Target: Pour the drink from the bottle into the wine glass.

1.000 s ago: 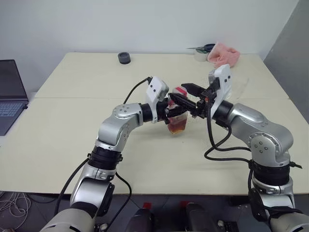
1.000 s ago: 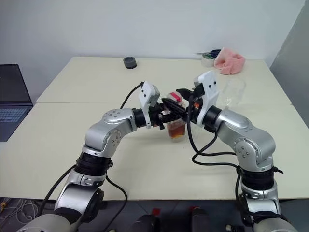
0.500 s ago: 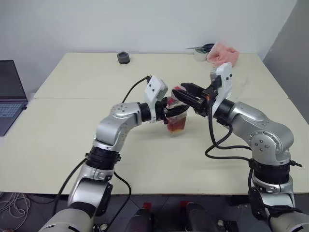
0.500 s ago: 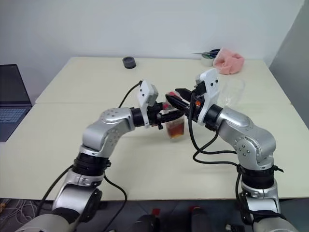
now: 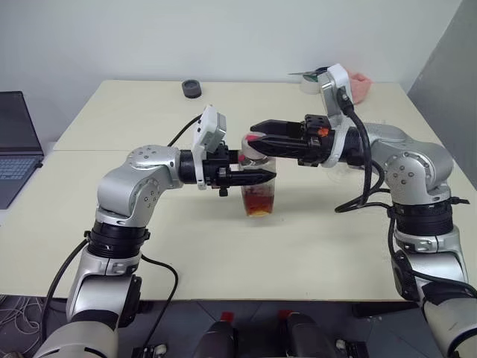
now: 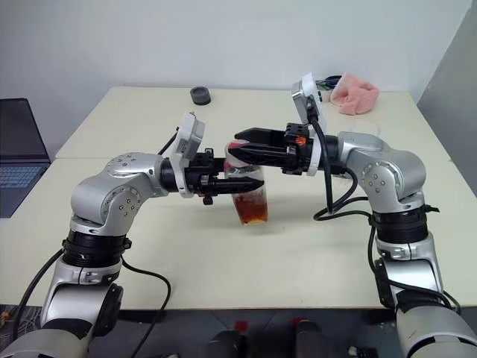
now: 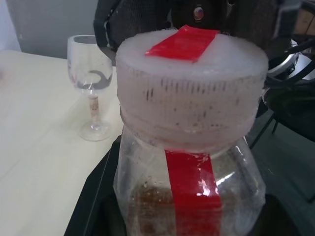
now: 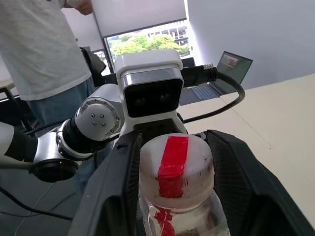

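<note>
The bottle (image 5: 258, 195) is a small clear one with a red label strip, holding the amber-brown drink (image 5: 258, 203) in its lower part. It stands upright over the middle of the table. My left gripper (image 5: 253, 177) reaches in from the left and is shut on the bottle just below the cap. My right gripper (image 5: 257, 139) comes in level from the right, its fingers closed on either side of the white-and-red cap (image 8: 175, 164). The wine glass (image 7: 93, 88) stands upright and empty on the table beyond the bottle, behind my right arm.
A black round object (image 5: 191, 89) sits at the table's far edge. A pink cloth (image 5: 358, 83) and a tape roll (image 5: 309, 84) lie at the far right corner. A laptop (image 5: 15, 142) rests off to the left. A person (image 8: 44, 54) stands nearby.
Both arms have swung their elbows outward, so the grippers now point at each other across the bottle. The bottle has shifted slightly left and nearer. My left gripper has stayed on the bottle, and my right one has closed on the cap.
</note>
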`<state>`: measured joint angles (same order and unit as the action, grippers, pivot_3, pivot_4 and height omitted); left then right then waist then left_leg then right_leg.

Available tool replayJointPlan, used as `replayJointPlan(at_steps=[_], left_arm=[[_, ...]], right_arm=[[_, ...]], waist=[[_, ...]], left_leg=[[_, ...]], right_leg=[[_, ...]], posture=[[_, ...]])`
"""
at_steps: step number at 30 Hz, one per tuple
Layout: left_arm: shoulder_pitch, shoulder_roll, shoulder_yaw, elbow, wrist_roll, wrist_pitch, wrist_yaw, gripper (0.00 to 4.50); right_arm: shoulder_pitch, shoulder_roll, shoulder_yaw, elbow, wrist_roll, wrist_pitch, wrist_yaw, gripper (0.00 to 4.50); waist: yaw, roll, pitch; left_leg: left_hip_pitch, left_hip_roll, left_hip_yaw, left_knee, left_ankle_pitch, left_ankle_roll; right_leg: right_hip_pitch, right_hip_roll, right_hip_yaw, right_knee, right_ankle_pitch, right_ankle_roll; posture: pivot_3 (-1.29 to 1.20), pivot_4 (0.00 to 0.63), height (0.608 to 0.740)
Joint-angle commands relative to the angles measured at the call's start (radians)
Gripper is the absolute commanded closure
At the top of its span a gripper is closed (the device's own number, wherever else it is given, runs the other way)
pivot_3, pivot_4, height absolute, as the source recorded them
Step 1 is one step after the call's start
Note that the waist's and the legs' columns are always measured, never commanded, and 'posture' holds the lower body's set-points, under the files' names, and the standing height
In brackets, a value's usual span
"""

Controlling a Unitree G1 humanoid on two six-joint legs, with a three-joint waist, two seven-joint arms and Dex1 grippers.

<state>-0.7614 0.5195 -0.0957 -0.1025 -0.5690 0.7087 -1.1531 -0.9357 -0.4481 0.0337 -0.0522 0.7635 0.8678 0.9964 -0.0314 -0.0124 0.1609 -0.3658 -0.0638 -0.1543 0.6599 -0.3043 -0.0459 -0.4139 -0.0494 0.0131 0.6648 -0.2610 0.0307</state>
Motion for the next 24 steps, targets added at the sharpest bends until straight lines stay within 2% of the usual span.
replayJointPlan(at_steps=[1, 4, 12, 18, 24], left_arm=[[-0.007, 0.012, -0.003, -0.064, -0.011, -0.039, -0.025, 2.61], [0.006, 0.019, 0.004, -0.063, -0.008, -0.044, -0.010, 2.61], [0.034, 0.007, 0.011, -0.036, 0.029, -0.087, 0.063, 2.61], [-0.001, -0.034, 0.010, 0.037, 0.078, -0.142, 0.132, 2.61], [-0.030, -0.075, -0.003, 0.083, 0.110, -0.177, 0.162, 2.61]], right_arm=[[-0.008, -0.027, -0.024, -0.042, -0.001, -0.010, -0.002, 1.04], [0.029, -0.045, -0.046, -0.090, 0.007, 0.004, -0.039, 0.02], [0.155, -0.081, -0.126, -0.290, 0.064, 0.088, -0.208, 0.02], [0.202, -0.025, -0.106, -0.426, 0.049, 0.094, -0.392, 0.02], [0.201, 0.028, -0.071, -0.452, 0.026, 0.082, -0.494, 0.02]], waist=[[0.000, 0.000, 0.000], [0.000, 0.000, 0.000], [0.002, 0.000, 0.000], [0.001, 0.000, 0.000], [0.002, 0.000, 0.000]], left_leg=[[0.000, 0.000, 0.000, 0.000, 0.000, 0.000], [0.000, 0.000, 0.000, 0.000, 0.000, 0.000], [-0.001, 0.000, 0.001, 0.000, 0.000, 0.000], [-0.001, 0.000, 0.001, 0.000, 0.000, 0.000], [-0.001, 0.000, 0.001, 0.000, 0.000, 0.000]], right_leg=[[0.000, 0.000, 0.000, 0.000, 0.000, 0.000], [-0.001, 0.000, 0.000, 0.000, 0.000, 0.000], [-0.001, 0.000, 0.001, 0.000, 0.000, 0.000], [-0.001, 0.000, 0.001, 0.001, 0.000, 0.000], [-0.001, 0.000, 0.001, 0.000, 0.000, 0.000]], posture=[[0.00, 0.150, 0.740], [0.00, 0.150, 0.740], [0.00, 0.150, 0.740], [0.00, 0.150, 0.740], [0.00, 0.150, 0.740]])
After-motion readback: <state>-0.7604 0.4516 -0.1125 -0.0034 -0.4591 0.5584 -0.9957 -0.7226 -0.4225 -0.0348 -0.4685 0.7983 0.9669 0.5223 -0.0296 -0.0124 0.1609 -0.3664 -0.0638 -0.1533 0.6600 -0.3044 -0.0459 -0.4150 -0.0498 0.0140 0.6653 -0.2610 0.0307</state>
